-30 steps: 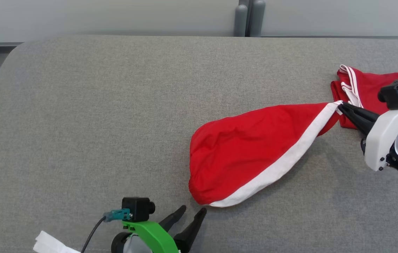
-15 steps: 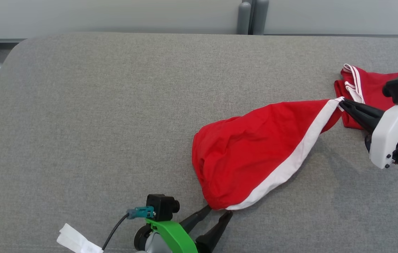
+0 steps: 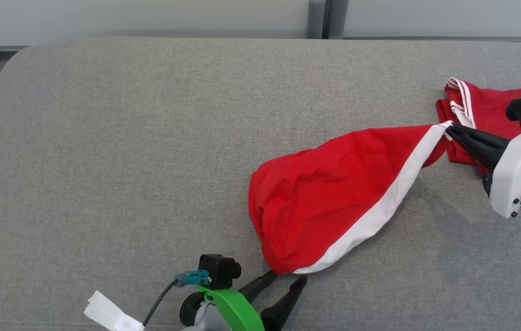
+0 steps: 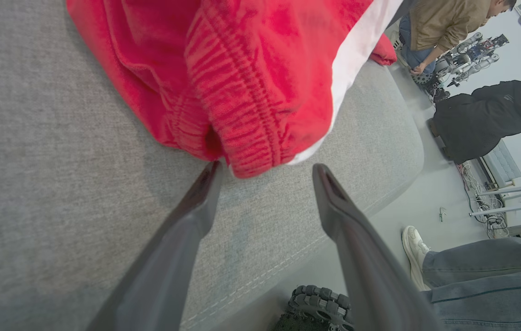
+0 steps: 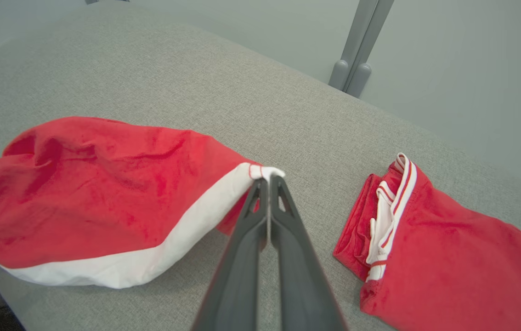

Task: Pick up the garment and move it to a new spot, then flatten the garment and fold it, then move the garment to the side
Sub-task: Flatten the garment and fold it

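Holding the red garment (image 3: 334, 197) by its white-banded corner, my right pincer (image 3: 450, 130) is pressed together on it. Long axis runs diagonally across the bench (image 3: 127, 138). The gathered end points at my left pincer (image 3: 288, 276), which is spread and possibly just touching the hem.

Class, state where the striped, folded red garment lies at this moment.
In the head view the striped garment lies at the grey cushion's right side, just beyond the right gripper, which pinches the larger red garment's white-banded corner.
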You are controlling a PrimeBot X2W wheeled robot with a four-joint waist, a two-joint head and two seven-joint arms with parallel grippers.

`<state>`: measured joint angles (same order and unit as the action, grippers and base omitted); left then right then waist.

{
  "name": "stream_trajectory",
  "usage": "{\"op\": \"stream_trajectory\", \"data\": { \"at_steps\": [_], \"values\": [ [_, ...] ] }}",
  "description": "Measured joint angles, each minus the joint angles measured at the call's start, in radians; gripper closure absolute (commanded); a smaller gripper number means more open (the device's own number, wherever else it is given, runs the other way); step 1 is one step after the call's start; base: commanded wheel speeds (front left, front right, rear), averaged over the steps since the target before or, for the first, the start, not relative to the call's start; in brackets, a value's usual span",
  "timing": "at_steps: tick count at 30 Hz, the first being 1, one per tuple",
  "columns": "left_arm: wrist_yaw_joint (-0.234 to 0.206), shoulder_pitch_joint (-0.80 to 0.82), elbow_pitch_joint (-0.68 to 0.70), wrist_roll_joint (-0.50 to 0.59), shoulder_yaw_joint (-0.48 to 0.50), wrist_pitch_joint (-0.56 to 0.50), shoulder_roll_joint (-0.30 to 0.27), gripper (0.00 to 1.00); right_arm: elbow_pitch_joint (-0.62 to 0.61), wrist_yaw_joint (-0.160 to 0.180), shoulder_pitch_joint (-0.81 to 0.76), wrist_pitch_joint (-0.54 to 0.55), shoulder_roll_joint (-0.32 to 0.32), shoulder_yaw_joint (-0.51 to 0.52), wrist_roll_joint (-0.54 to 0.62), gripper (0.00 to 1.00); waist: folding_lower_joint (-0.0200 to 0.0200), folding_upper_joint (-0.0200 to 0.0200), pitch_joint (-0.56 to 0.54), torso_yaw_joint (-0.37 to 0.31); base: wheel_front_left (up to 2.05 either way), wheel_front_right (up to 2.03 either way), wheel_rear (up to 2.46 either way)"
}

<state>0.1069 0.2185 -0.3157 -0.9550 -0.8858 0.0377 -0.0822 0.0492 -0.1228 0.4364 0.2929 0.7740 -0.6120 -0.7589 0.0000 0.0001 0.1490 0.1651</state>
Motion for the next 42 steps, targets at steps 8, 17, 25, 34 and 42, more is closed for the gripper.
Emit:
{"op": "stream_trajectory", "data": {
  "at_steps": [8, 17, 25, 34, 42],
  "values": [
    [0.009, 0.019, -0.040, 0.010, -0.020, 0.039, 0.007, 0.00, -0.030, 0.002, -0.001, 0.019, 0.013, 0.006, -0.003, 1.00, 0.0000, 0.0000, 0.010, -0.008, 0.00, 0.00, 0.00],
    [0.012, 0.050, -0.069, 0.018, -0.028, 0.087, 0.014, 0.00, -0.050, 0.014, -0.015, 0.031, 0.022, 0.012, -0.017, 1.00, 0.0001, 0.0000, 0.012, -0.008, 0.00, 0.00, 0.00],
    [0.017, 0.052, -0.095, 0.017, -0.059, 0.091, 0.019, 0.00, -0.070, 0.028, -0.017, 0.035, 0.027, 0.016, -0.026, 1.00, 0.0000, 0.0000, 0.016, -0.008, 0.00, 0.00, 0.00],
    [0.017, 0.084, -0.100, 0.006, -0.083, 0.114, 0.026, 0.12, -0.086, 0.037, -0.026, 0.043, 0.038, 0.020, -0.026, 1.00, 0.0001, 0.0000, 0.021, -0.009, 0.00, 0.00, 0.00],
    [0.018, 0.091, -0.105, -0.021, -0.119, 0.123, 0.028, 0.71, -0.097, 0.047, -0.035, 0.044, 0.043, 0.024, -0.032, 1.00, 0.0000, 0.0000, 0.024, -0.013, 0.00, 0.00, 0.00]
  ]
}}
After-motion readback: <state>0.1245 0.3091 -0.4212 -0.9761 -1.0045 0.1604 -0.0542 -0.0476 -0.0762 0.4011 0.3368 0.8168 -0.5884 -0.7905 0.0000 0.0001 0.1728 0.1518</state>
